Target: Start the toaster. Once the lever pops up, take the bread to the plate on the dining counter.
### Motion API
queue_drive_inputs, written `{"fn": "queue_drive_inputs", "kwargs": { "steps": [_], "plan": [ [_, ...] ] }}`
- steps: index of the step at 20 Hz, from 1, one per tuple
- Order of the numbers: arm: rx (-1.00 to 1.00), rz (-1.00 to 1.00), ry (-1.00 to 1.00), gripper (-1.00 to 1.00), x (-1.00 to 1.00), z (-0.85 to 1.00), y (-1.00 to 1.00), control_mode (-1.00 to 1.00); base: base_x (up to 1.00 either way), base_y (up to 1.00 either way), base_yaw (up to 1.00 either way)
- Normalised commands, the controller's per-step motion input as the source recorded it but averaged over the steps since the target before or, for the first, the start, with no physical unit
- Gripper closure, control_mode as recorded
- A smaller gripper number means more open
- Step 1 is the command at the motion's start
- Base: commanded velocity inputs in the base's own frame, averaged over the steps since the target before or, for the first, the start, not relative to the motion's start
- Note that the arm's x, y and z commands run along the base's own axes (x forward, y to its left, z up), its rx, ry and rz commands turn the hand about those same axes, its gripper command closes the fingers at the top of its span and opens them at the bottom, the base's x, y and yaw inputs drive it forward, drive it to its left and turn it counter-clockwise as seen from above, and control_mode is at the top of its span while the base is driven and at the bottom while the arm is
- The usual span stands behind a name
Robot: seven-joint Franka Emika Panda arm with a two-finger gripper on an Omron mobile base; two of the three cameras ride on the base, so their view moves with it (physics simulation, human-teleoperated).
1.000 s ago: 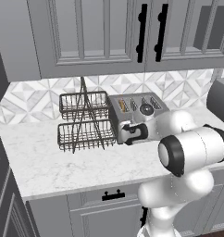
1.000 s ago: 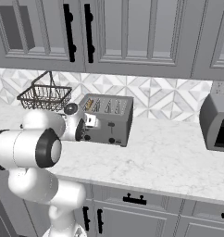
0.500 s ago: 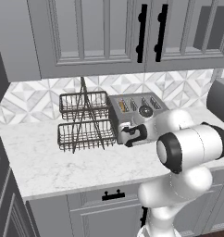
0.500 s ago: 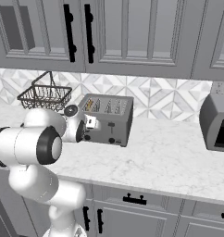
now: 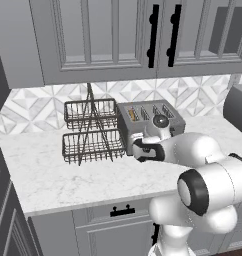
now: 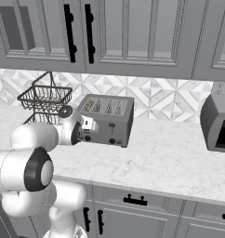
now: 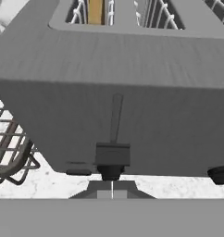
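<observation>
Our gripper [image 7: 112,189], clenched empty, presses the lever [image 7: 112,155] low on the toaster [image 7: 132,111]; bread [image 7: 96,11] sits inside, and carrying it to the plate remains.

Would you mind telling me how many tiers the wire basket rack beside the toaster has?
2: an upper basket and a lower basket, stacked on one frame, left of the toaster in the left base view.
</observation>
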Motion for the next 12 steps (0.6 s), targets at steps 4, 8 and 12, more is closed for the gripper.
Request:
{"fn": "queue_drive_inputs", "kwargs": {
  "steps": [4,8,12],
  "plan": [
    [0.01,0.02,0.00,1.00,-0.62,0.63,0.00,-1.00,0.00,0.00,0.00],
    [0.00,0.02,0.00,1.00,-0.37,0.66,0.00,-1.00,0.00,0.00,0.00],
    [0.00,0.03,0.00,1.00,-0.29,0.60,0.00,-1.00,0.00,0.00,0.00]
  ]
}}
